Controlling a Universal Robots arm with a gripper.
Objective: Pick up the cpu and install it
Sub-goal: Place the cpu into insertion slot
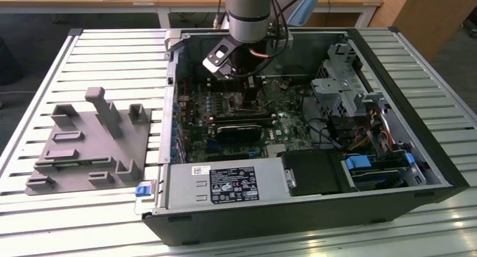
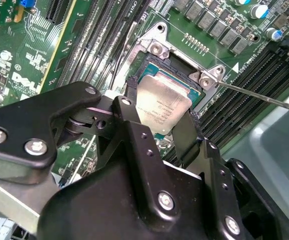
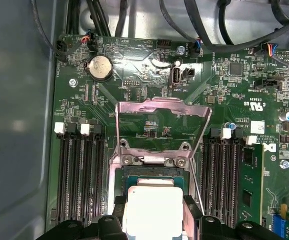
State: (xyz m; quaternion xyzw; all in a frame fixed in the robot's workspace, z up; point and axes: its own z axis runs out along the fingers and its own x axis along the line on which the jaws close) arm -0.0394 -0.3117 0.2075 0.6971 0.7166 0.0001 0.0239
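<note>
The black end effector [image 2: 160, 120] is squeezing the small, thin, silvery square cpu [image 2: 163, 102] between its two fingers. The cpu is hanging right over the dark square socket [image 3: 154, 174] on the green board [image 3: 134, 80]. The shiny metal lid [image 3: 162, 107] is standing open behind.

A table [image 1: 111, 44] topped with pale metal slats that run from side to side. On the exterior view's left, a grey plastic tray [image 1: 75, 156] with upright posts and slots lies flat on the slats. Just beside it, toward the exterior view's right, an open black computer case [image 1: 298, 223] lies on its side, covering much of the table.
</note>
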